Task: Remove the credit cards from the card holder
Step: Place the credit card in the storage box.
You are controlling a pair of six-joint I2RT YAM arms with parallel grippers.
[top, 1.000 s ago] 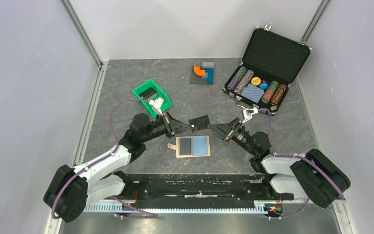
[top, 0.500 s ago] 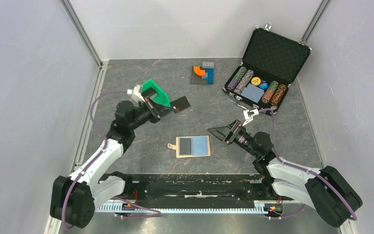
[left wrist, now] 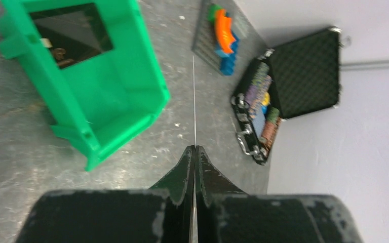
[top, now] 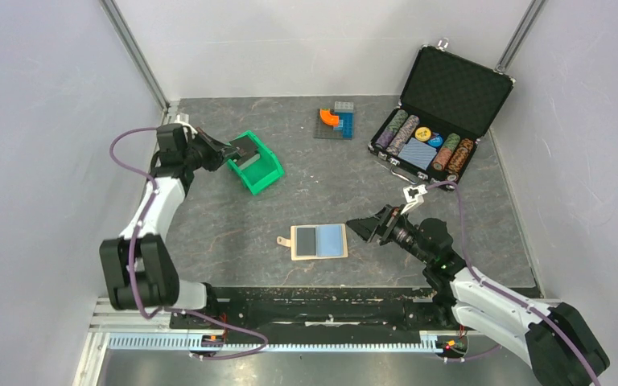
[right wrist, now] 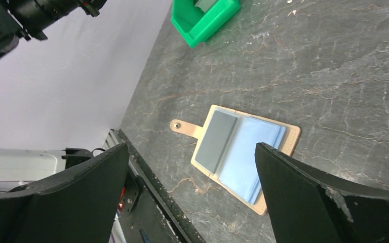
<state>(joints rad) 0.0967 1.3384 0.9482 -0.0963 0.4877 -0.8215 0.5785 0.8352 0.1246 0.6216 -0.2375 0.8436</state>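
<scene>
The card holder (top: 319, 241) lies open on the table, tan-edged, its strap tab (right wrist: 177, 125) pointing left. One dark grey credit card (right wrist: 217, 140) sits in its left pocket; the light blue right pocket (right wrist: 250, 152) lies flat. My right gripper (top: 362, 227) hovers just right of the holder, open wide with nothing between its fingers (right wrist: 192, 146). At the far left, my left gripper (top: 232, 151) is shut on a second credit card (top: 247, 149), over the green bin (top: 261, 170). The left wrist view shows that card edge-on (left wrist: 194, 101) beyond the shut fingertips (left wrist: 194, 148).
A dark glossy rectangle (left wrist: 71, 33) lies inside the green bin (left wrist: 111, 96). An open black case of poker chips (top: 438, 121) stands at the back right. Toy blocks on a grey plate (top: 336, 121) sit at the back centre. Side walls close in both flanks.
My left arm has swung from the table's middle to the far left, carrying the card over the green bin. My right gripper has opened wide and shifted down beside the holder.
</scene>
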